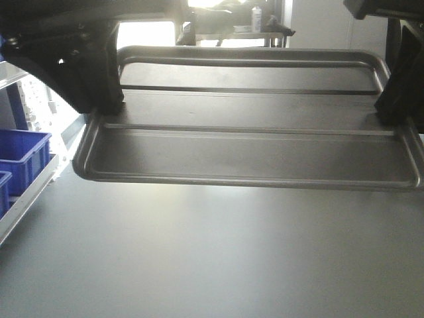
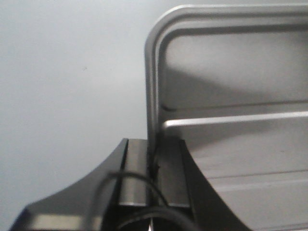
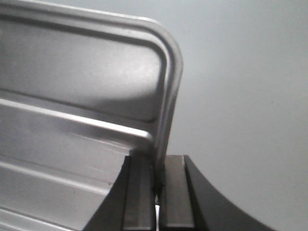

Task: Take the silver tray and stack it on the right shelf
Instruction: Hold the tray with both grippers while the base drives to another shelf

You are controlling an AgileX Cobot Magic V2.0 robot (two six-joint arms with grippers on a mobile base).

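Note:
The silver tray is held up level above the grey floor, spanning most of the front view. My left gripper is shut on the tray's left rim; in the left wrist view the rim runs down between the two black fingers. My right gripper is shut on the tray's right rim; in the right wrist view the rim sits pinched between the fingers. The tray shows a raised edge and inner ridges. The right shelf is out of view.
The grey floor lies below the tray. Blue plastic bins stand on a rack at the left edge. A far table with a bottle stands behind.

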